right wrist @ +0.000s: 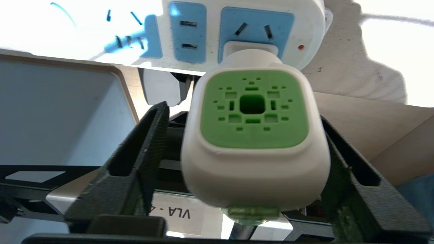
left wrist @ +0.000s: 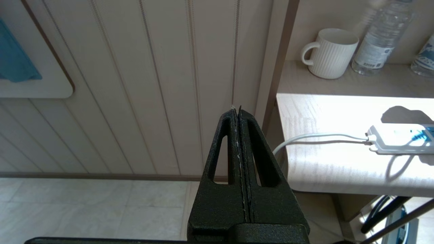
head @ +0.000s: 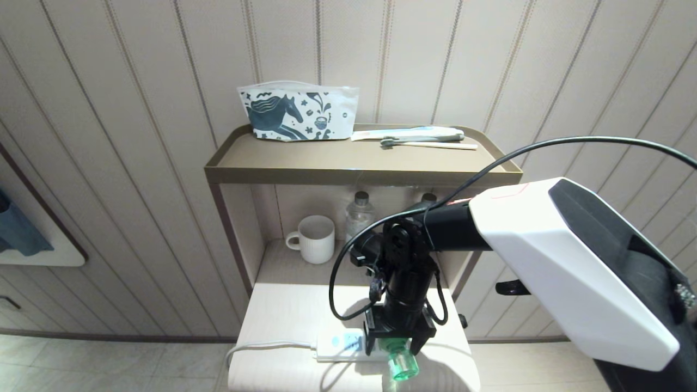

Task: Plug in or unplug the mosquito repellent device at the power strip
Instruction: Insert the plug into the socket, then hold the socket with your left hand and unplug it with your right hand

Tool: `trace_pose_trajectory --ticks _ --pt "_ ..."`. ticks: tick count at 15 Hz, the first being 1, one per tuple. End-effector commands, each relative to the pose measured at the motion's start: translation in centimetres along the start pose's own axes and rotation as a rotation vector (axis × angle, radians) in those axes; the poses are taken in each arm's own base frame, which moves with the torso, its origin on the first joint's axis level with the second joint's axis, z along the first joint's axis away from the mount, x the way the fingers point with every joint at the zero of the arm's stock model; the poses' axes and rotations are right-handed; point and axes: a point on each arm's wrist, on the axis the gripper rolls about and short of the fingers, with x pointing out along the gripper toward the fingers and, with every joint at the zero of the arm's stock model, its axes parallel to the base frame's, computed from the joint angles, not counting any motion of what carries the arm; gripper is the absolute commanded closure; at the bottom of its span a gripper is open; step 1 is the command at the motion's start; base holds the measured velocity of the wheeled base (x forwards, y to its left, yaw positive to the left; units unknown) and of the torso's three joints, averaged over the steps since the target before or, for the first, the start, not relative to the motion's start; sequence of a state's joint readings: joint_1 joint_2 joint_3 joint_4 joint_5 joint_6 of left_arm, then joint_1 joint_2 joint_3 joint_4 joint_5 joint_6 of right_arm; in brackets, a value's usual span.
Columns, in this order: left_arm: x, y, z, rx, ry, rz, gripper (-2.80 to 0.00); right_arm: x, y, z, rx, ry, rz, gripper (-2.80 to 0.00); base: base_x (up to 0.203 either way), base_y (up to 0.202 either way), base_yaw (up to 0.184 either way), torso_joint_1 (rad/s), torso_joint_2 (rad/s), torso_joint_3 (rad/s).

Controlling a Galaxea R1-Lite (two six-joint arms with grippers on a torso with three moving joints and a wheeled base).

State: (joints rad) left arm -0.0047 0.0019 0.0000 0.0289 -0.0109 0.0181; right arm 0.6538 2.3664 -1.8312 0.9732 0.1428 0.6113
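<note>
**Head view: repellent looked plugged in, claw letting go**

Head view had the right gripper (head: 400,342) over the long white power strip with light-blue sockets (head: 342,347), green bottle sticking out over the table top.

Left wrist view: left gripper (left wrist: 239,112) pressed together, parked off to the side.

Right wrist view: small white rounded-square mosquito repellent device with green centre (right wrist: 254,142) seated in the strip, fingers (right wrist: 142,152) spread with a gap on one side. Contact on the other side, hard to tell. Only backing away looked left.

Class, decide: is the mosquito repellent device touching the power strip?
Touching. The right wrist view shows the mosquito repellent device seated with its white neck pressed into a blue socket panel of the power strip, no gap between them.
</note>
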Motion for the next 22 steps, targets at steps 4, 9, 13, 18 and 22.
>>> trace_pose_trajectory --ticks 4,9,13,18,22 --pt "0.0 0.0 0.0 0.002 0.000 0.000 0.00 -2.4 0.0 -0.8 -0.007 -0.055 0.002 -2.80 0.000 0.000 0.000 0.000 0.00 0.000" --pt "0.0 0.0 0.0 0.000 0.000 0.000 0.00 -7.0 0.0 -3.4 -0.033 -0.158 -0.010 -2.80 0.000 0.000 0.000 0.000 0.00 0.000" --pt "0.0 0.0 0.0 0.000 0.000 0.000 0.00 -10.4 -0.3 -6.5 -0.063 -0.219 -0.008 -2.80 0.000 0.000 0.000 0.000 0.00 0.000" --pt "0.0 0.0 0.0 0.000 0.000 0.000 0.00 -16.0 -2.1 -12.9 -0.102 -0.393 -0.006 0.00 0.000 0.000 0.000 0.000 0.00 0.000" --pt "0.0 0.0 0.0 0.000 0.000 0.000 0.00 -18.9 -4.4 -16.2 -0.118 -0.489 0.027 0.00 0.000 0.000 0.000 0.000 0.00 0.000"
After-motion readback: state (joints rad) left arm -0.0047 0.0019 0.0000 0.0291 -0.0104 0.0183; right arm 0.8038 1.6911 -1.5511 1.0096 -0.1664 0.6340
